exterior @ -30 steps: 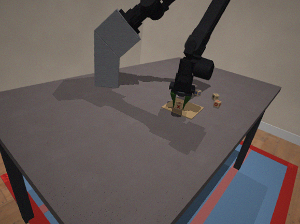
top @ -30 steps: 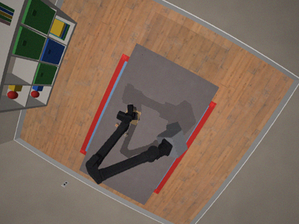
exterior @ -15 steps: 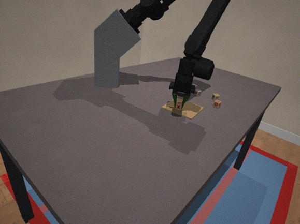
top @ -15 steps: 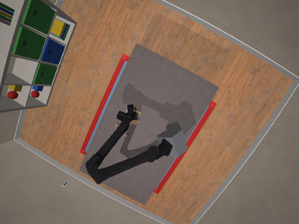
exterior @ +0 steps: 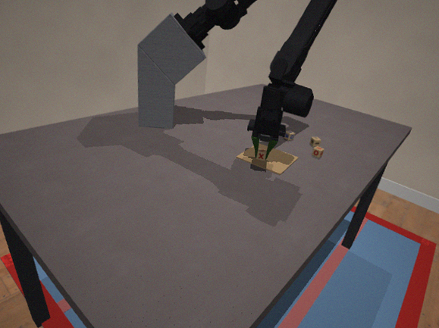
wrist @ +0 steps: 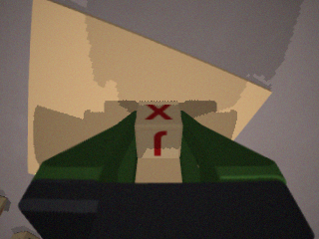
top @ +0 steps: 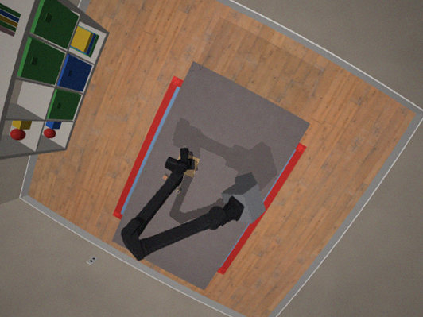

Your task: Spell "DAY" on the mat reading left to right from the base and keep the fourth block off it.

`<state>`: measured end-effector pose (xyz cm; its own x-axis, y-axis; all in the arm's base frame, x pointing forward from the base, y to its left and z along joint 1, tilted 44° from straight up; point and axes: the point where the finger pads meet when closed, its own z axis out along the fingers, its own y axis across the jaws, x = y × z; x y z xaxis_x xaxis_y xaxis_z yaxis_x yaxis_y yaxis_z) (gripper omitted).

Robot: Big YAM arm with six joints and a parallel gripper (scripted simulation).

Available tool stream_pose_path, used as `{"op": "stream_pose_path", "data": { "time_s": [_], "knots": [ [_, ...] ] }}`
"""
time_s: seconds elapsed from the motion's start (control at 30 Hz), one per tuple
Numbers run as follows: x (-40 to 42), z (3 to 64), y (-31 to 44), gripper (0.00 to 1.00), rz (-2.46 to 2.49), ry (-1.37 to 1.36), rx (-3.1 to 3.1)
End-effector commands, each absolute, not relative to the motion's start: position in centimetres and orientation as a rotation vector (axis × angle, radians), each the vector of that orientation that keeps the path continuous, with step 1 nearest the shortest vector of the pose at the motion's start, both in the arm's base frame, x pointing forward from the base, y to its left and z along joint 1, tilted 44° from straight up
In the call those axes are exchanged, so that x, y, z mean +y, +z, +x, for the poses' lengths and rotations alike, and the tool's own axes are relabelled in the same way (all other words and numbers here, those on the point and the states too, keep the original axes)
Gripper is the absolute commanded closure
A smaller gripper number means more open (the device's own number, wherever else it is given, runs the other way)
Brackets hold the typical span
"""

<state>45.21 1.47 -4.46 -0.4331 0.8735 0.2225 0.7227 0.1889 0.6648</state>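
End effector (exterior: 261, 154) clamped on block (wrist: 158, 130) w/ red X face, over mat (exterior: 283, 162), near mat's front edge. Three other blocks (exterior: 317, 151) off mat, toward counter (exterior: 136, 226) right edge. Open counter surface front and left; gray pedestal (exterior: 156, 94) well apart.

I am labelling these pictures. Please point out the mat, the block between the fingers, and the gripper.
mat (exterior: 284, 161), exterior view, bare right part of its top.
block (wrist: 158, 129), wrist view, the edge between its two lettered faces.
gripper (wrist: 159, 164), wrist view, midway between the fingertips.
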Motion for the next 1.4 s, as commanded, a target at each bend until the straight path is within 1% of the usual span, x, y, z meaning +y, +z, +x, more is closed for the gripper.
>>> {"op": "stream_pose_path", "data": {
  "time_s": [0.0,0.53,0.6,0.93,1.13,1.23,1.33,1.37],
  "knots": [
    [1.7,45.4,-4.7,0.80,1.551,1.076,2.250],
    [1.7,45.4,-4.7,0.80,1.552,1.076,2.250],
    [1.1,45.2,-3.8,0.80,1.549,1.074,2.239],
    [-1.2,42.9,-0.8,0.80,1.542,1.069,2.233],
    [-3.1,40.5,2.1,0.80,1.541,1.069,2.233],
    [-3.7,40.3,3.3,0.80,1.532,1.069,2.228],
    [-3.9,40.1,3.3,0.80,1.538,1.069,2.233],
    [-2.7,39.9,2.4,0.80,1.535,1.073,2.273]
  ]
}}
